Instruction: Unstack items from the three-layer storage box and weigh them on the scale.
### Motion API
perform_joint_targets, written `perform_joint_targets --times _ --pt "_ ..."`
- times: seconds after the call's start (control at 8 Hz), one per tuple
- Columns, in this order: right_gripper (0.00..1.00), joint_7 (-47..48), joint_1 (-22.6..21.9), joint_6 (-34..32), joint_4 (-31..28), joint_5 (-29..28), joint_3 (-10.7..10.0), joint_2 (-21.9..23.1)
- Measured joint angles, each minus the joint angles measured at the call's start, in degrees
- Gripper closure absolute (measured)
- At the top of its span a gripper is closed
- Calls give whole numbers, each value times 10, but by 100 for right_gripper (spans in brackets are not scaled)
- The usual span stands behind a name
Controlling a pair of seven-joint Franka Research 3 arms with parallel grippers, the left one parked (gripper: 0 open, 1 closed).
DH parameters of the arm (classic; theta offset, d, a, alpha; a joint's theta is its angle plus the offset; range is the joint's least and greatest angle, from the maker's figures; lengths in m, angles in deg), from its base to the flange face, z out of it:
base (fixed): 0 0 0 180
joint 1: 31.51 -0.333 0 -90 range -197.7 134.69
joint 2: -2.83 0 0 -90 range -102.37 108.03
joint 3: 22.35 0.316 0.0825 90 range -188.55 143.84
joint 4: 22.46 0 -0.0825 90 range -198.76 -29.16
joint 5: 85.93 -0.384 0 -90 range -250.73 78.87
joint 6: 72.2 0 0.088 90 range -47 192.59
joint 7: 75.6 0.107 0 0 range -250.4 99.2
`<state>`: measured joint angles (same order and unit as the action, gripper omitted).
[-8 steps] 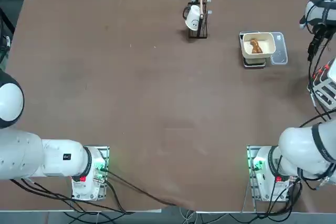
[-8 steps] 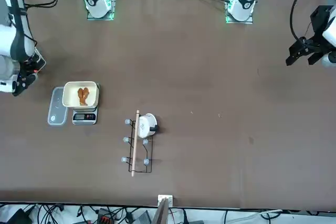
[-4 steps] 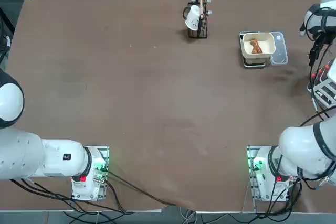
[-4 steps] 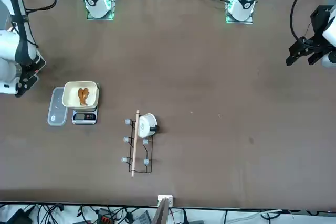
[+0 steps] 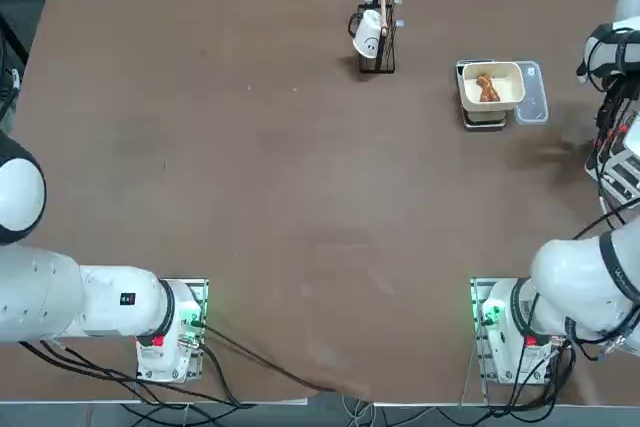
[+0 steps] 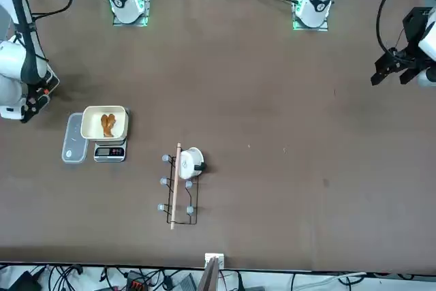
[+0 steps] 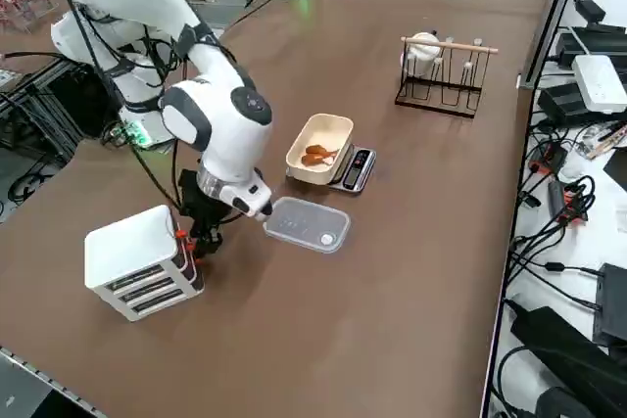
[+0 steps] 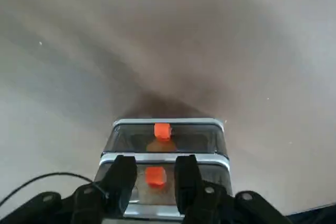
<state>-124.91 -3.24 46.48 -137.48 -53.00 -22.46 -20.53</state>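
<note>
Right gripper (image 8: 156,160), at the front of the three-layer storage box on the table's right side: fingers parted to a moderate gap, one on each side of an orange-red drawer knob (image 8: 156,177). Nothing visibly clamped; whether either finger brushes the knob, cannot be told.

Hazards at the knob, as judged: a grip set off-centre or too shallow slips from so short a knob; a finger closing askew knocks the drawer frame. A hard pull drags or tips the light-looking box rather than sliding one drawer; too long a pull brings the drawer out whole and spills its contents.

Three-layer storage box (image 7: 127,242), one: upright, pale top, tiers stacked beneath. Second orange-red knob (image 8: 163,131), on the neighbouring drawer, outside the fingers; a brownish shape shows dimly behind it, nature uncertain.

Translucent lid (image 7: 307,224), one: flat on the table, left of the box and just beside the scale. Hazard: an arm crossing low could push it against the scale.

Digital scale (image 6: 109,152), one: left of the box and farther off, bearing a cream tray (image 6: 92,125). In the tray, a brown lumpy piece (image 6: 107,125). Hazard: anything added on top of it gives a combined weight; a drop from height bounces out or shifts the tray.

Wire cup stand (image 7: 446,75) with white cup (image 7: 423,49): farther left and far, well apart from the work.
</note>
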Motion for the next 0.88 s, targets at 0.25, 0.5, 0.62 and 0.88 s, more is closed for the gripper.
perform_joint_targets --times 0.25,0.5,0.62,0.88 --pt "52 0 5 2 -1 0 0 -1" --pt "56 0 5 3 -3 0 1 -1" --pt "66 0 5 3 -4 0 1 -1" --pt "85 0 5 6 -4 0 1 -1"
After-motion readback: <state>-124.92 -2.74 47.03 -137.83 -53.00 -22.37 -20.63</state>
